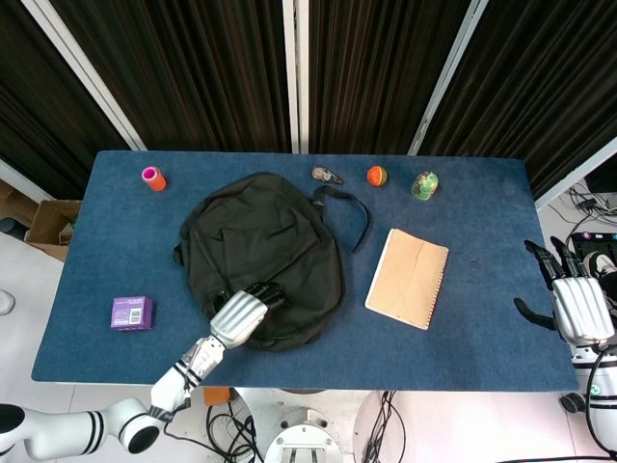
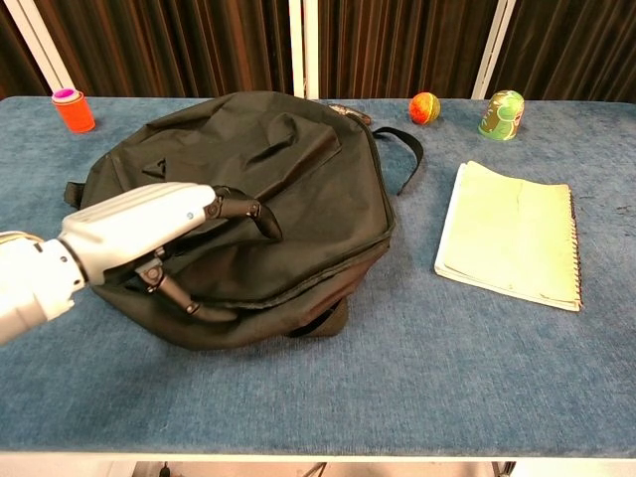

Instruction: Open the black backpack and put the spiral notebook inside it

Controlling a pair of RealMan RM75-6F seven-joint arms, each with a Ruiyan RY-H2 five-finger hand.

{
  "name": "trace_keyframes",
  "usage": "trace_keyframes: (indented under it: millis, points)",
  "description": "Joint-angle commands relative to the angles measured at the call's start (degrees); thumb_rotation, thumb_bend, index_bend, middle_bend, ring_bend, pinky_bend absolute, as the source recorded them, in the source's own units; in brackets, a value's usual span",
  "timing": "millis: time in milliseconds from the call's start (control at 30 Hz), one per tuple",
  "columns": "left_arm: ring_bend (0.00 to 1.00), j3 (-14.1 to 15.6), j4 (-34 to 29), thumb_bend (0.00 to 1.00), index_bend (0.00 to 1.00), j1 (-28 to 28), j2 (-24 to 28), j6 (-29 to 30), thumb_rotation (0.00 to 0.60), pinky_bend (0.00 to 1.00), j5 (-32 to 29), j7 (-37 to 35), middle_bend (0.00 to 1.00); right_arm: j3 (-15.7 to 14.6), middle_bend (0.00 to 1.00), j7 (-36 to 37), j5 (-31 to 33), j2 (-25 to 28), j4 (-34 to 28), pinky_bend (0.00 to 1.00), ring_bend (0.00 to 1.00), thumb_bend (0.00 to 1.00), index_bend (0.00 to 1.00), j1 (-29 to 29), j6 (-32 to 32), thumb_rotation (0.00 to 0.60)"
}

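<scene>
- The black backpack lies flat at the table's left-centre, and as far as I can see its zip is already at least partly undone — opening it looks under way.
- The spiral notebook lies untouched just right of the bag, so loading it is all still to do.
- The left hand rests on the backpack's near edge, fingers curled over the fabric; whether they pinch a zip pull I cannot tell.
- The right hand hangs off the table's right edge — fingers apart, holding nothing.
</scene>
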Motion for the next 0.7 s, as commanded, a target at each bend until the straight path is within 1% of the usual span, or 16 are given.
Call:
trace_keyframes:
  millis: [33, 67, 100, 167, 233, 333, 367, 467, 533, 600, 700]
  points:
    - [0.30, -1.48, 2.06, 0.26, 0.35, 0.19, -2.39, 1.56, 0.600, 0.25, -1.33, -0.24, 0.39, -0.05, 0.22, 0.36, 0.05, -0.25, 0.31, 0.19, 0.01, 0.18, 0.12, -0.09, -0.12, 0.600]
    - [0.35, -1.85, 2.49, 0.30, 0.38, 0.22, -2.97, 1.89, 0.600, 0.26, -1.66, -0.69, 0.44, -0.08, 0.22, 0.50, 0.07, -0.36, 0.47, 0.19, 0.01, 0.18, 0.12, -0.10, -0.20, 0.600]
    - [0.37, -2.37, 3.11, 0.32, 0.40, 0.27, -3.75, 2.40, 0.600, 0.27, -2.05, -1.31, 0.48, -0.09, 0.22, 0.64, 0.11, -0.50, 0.70, 0.19, 0.01, 0.18, 0.12, -0.10, -0.31, 0.600]
    - [0.47, -2.93, 3.96, 0.38, 0.44, 0.33, -4.84, 3.15, 0.600, 0.31, -2.42, -2.34, 0.56, -0.12, 0.22, 0.90, 0.13, -0.67, 0.94, 0.19, 0.01, 0.18, 0.12, -0.10, -0.47, 0.600]
    - [0.52, -3.46, 4.58, 0.41, 0.48, 0.60, -5.93, 4.41, 0.600, 0.33, -2.61, -3.91, 0.60, -0.13, 0.22, 1.19, 0.07, -0.81, 1.20, 0.19, 0.01, 0.18, 0.12, -0.13, -0.50, 0.600]
    - [0.55, -4.35, 6.11, 0.44, 0.53, 1.10, -7.82, 7.22, 0.600, 0.38, -2.29, -5.42, 0.64, -0.12, 0.22, 1.55, 0.05, -0.97, 1.56, 0.19, 0.01, 0.18, 0.12, -0.24, -0.44, 0.600]
    - [0.58, -4.59, 6.60, 0.45, 0.56, 1.20, -8.39, 7.94, 0.600, 0.42, -2.19, -5.82, 0.66, -0.11, 0.22, 1.70, 0.05, -1.02, 1.67, 0.19, 0.01, 0.18, 0.12, -0.27, -0.41, 0.600]
    - [0.62, -5.11, 6.89, 0.48, 0.61, 1.27, -9.45, 9.61, 0.600, 0.48, -1.68, -7.93, 0.70, -0.07, 0.22, 2.12, 0.12, -1.13, 2.02, 0.19, 0.01, 0.18, 0.12, -0.42, -0.33, 0.600]
    - [0.62, -5.37, 5.77, 0.48, 0.62, 1.27, -9.10, 11.07, 0.600, 0.49, -0.63, -9.66, 0.71, -0.07, 0.22, 2.25, 0.05, -1.08, 2.12, 0.19, 0.01, 0.18, 0.12, -0.61, -0.05, 0.600]
    - [0.62, -6.24, 4.87, 0.48, 0.62, 1.29, -8.74, 12.97, 0.600, 0.48, 0.30, -11.40, 0.71, -0.15, 0.22, 2.22, -0.04, -0.92, 2.05, 0.19, 0.01, 0.18, 0.12, -0.81, 0.16, 0.600]
    - [0.62, -9.42, 3.41, 0.48, 0.62, 1.12, -7.93, 14.73, 0.600, 0.48, -0.83, -14.71, 0.71, -0.54, 0.22, 1.86, -0.25, -0.60, 1.88, 0.19, 0.01, 0.18, 0.13, -1.01, -0.06, 0.600]
